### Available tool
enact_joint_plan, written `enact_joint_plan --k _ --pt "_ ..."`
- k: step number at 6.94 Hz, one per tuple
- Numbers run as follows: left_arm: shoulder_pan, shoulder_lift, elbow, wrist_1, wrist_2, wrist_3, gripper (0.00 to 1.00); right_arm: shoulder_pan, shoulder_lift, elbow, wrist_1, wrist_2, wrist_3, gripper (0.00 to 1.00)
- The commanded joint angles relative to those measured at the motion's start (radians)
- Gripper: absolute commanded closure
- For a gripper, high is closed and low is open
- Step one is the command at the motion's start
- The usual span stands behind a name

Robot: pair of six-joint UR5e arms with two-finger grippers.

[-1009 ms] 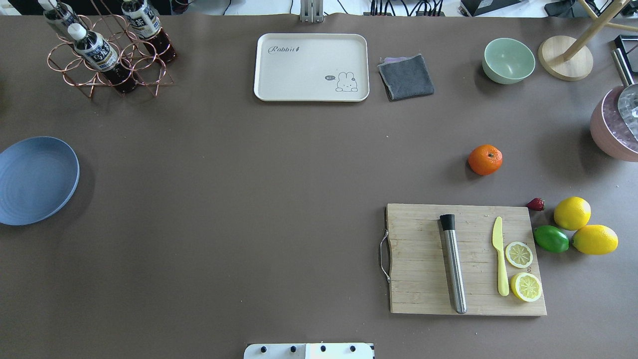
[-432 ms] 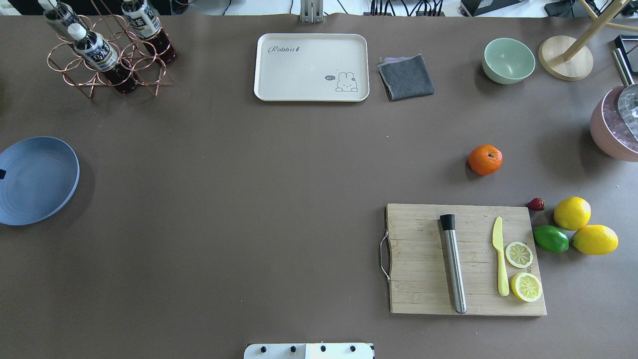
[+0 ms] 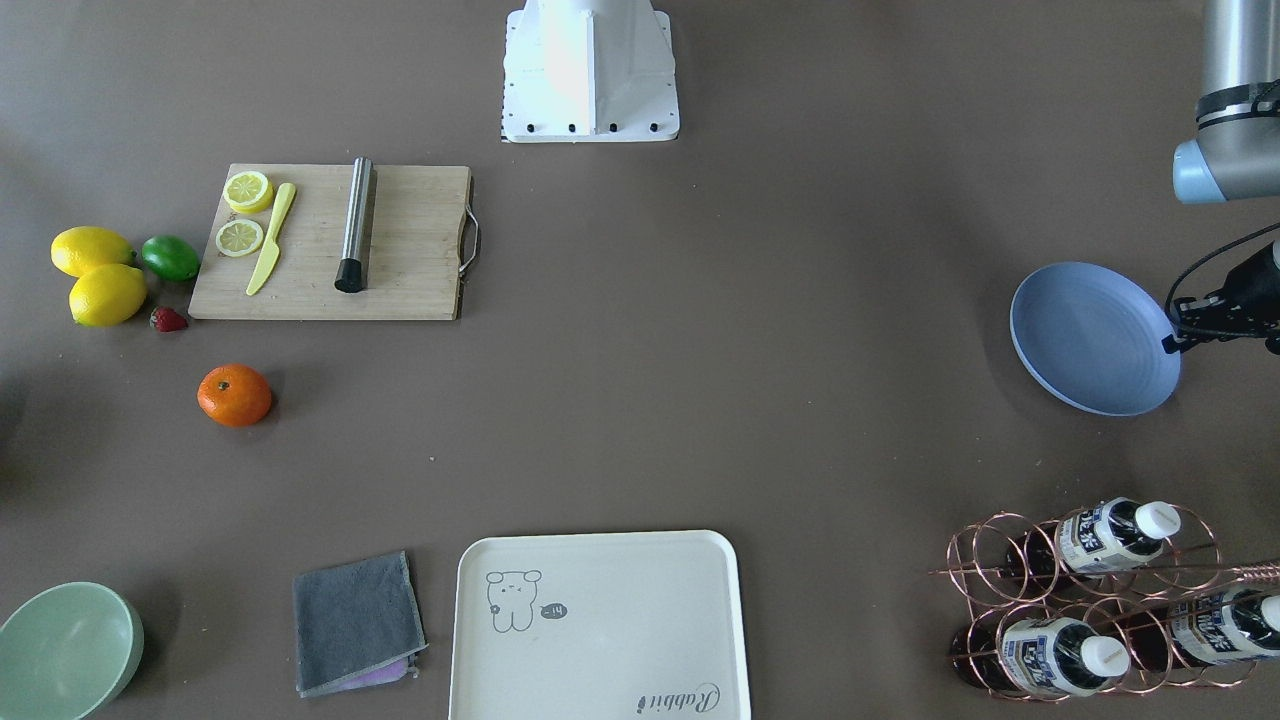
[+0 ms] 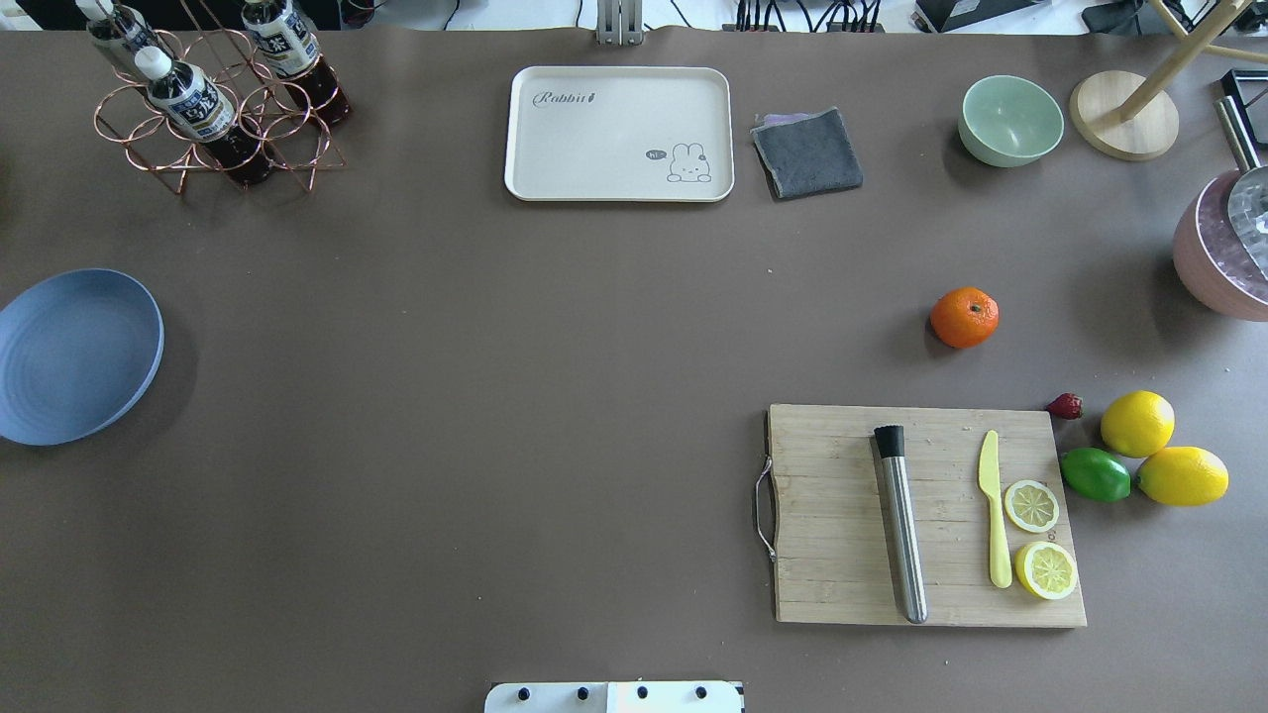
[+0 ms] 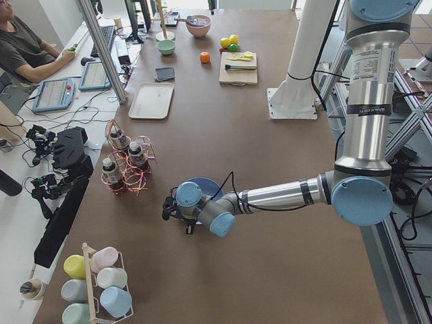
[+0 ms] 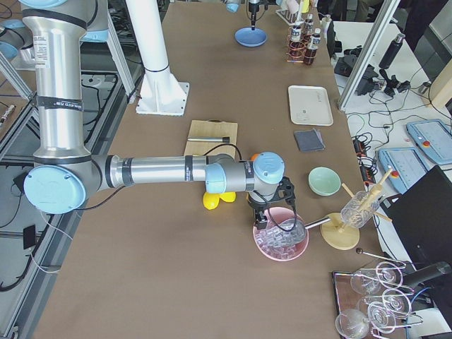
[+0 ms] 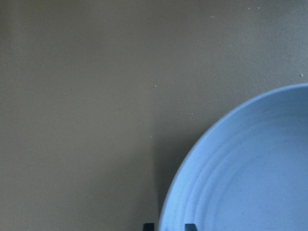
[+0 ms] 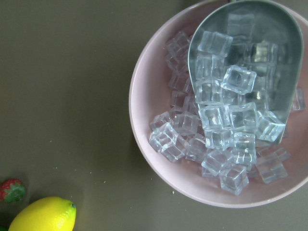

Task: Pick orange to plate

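Note:
The orange (image 4: 964, 317) sits alone on the brown table, above the cutting board, with no gripper near it. The blue plate (image 4: 69, 356) lies at the far left edge. In the left wrist view my left gripper (image 7: 170, 226) has two dark fingertips (image 7: 149, 226) close together astride the plate (image 7: 250, 173) rim, shut on it. In the front-facing view the left gripper (image 3: 1180, 337) meets the outer edge of the plate (image 3: 1090, 335). My right gripper (image 6: 263, 215) hangs over the pink ice bowl (image 6: 281, 236); I cannot tell whether it is open or shut.
A wooden cutting board (image 4: 842, 515) holds a metal muddler, a yellow knife and lemon slices. Two lemons (image 4: 1137, 423), a lime (image 4: 1095, 474) and a strawberry lie beside it. A cream tray (image 4: 619, 134), grey cloth, green bowl (image 4: 1010, 120) and bottle rack (image 4: 213, 109) line the far side.
The plate has shifted slightly to the right and up in the overhead view. A dark gripper tip seen at the left edge 0.4 s ago no longer shows. The orange has not moved.

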Motion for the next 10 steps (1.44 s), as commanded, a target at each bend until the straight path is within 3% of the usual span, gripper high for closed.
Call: enact_joint_plan --k 1,3,4,6,7,10 --pt "0.001 -0.003 -0.059 0.007 -0.009 -0.065 1.0 0.001 0.007 0.009 -0.005 0.005 0.002 0.0" --pt "0.001 -0.053 -0.169 0.012 -0.141 -0.284 1.0 -0.008 0.03 0.015 0.001 0.006 0.005 0.0" --pt "0.054 -0.096 -0.26 0.012 -0.138 -0.473 1.0 -0.049 0.071 0.018 0.003 0.006 0.114 0.0" --pt "0.277 -0.211 -0.397 0.088 0.01 -0.801 1.0 -0.153 0.139 0.064 0.005 0.003 0.316 0.0" --pt "0.332 -0.323 -0.435 0.233 0.102 -0.858 1.0 -0.204 0.176 0.077 0.005 0.0 0.403 0.0" --pt "0.609 -0.463 -0.448 0.328 0.367 -1.029 1.0 -0.337 0.291 0.107 0.005 -0.014 0.652 0.0"
